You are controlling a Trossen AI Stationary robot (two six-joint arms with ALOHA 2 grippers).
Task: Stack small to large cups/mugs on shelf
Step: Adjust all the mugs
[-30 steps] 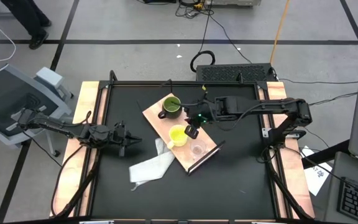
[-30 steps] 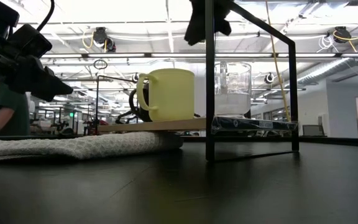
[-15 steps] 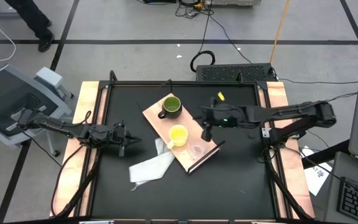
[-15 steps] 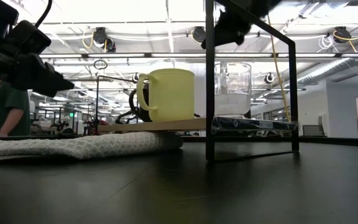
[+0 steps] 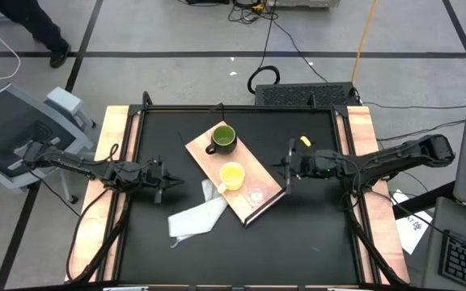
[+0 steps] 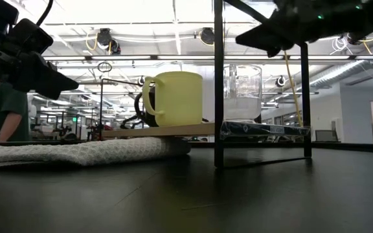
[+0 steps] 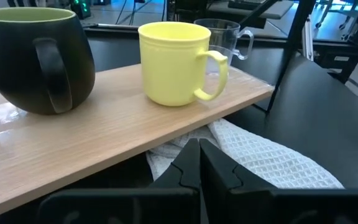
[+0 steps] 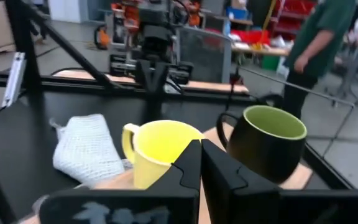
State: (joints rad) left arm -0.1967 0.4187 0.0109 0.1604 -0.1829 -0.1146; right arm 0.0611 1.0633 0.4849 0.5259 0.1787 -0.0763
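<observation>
Both arms reach in low from the table's sides: left gripper [image 5: 161, 179] hangs with fingers clenched on nothing near the white cloth [image 5: 196, 215], right gripper [image 5: 285, 170] likewise clenched and empty, just off the shelf [image 5: 253, 159] edge. On the shelf stand, apart and unstacked, the green mug [image 5: 222, 138], yellow mug [image 5: 231, 175] and clear cup [image 5: 256, 195]. Low view shows the board propped on the cloth; right wrist view shows a person [image 8: 319, 37] beyond the table.
</observation>
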